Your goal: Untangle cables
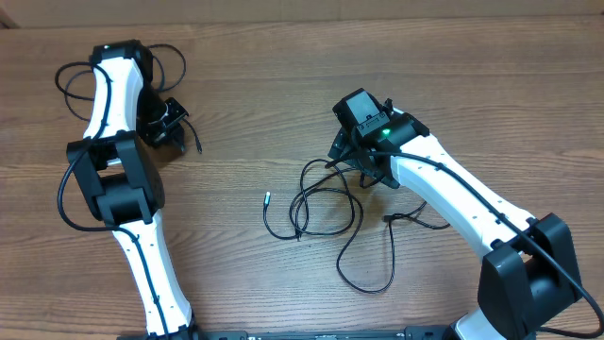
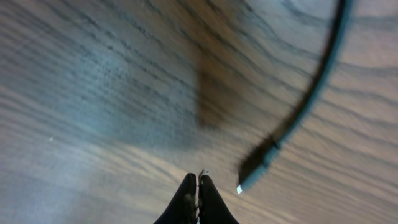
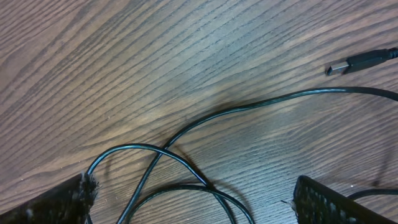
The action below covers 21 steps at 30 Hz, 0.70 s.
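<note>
Near, mid-table [image 1: 236, 283]: cables [image 1: 326, 203] looped and crossed over one another, looks barely begun. Just beyond, right pincer [image 1: 357, 162] over their edge, jaws wide apart, gripping nothing. Farthest left, left pincer [image 2: 198, 182] pressed together beside a loose plug end [image 2: 258, 163], apparently empty. Leaves nearly all separating undone.

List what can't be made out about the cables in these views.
Overhead: the cables run under the right tool; crossings there are hidden, and strands are too thin to count.
Left wrist: motion blur; plug type on the cord end beside the shut left tool is unreadable.
Right wrist: loops cut off by the bottom edge; cord of the USB plug exits the right edge.
</note>
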### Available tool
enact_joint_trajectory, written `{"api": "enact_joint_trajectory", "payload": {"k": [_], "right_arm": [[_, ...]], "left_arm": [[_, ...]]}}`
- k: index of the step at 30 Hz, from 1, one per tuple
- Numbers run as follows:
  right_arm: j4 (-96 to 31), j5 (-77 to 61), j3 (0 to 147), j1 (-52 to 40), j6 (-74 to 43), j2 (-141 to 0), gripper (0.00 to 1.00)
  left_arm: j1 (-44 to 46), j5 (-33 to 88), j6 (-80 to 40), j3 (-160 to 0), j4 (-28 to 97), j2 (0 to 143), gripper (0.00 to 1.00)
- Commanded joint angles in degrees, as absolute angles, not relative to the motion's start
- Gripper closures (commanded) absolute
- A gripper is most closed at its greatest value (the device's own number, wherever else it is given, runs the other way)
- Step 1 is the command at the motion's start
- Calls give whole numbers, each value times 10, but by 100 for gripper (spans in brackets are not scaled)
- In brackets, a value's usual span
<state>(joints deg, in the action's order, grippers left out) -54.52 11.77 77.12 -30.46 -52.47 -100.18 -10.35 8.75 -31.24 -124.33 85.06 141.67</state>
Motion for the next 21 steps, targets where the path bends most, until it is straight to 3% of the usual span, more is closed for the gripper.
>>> {"api": "enact_joint_trajectory", "payload": {"k": [1,14,19,21], "right_arm": [[-543,119,771,-305,-524,-990,0],[-543,119,771,-305,-524,-990,0],[-543,119,771,-305,-524,-990,0],[-543,119,771,-305,-524,-990,0]], "left_arm": [[-82,69,-334,-1210,827,1421,96],[-63,69,-350,-1132,680,1421,96],[-63,58,-347,-1077,565,1421,95],[-64,57,-342,-1044,490,1422,88]]}}
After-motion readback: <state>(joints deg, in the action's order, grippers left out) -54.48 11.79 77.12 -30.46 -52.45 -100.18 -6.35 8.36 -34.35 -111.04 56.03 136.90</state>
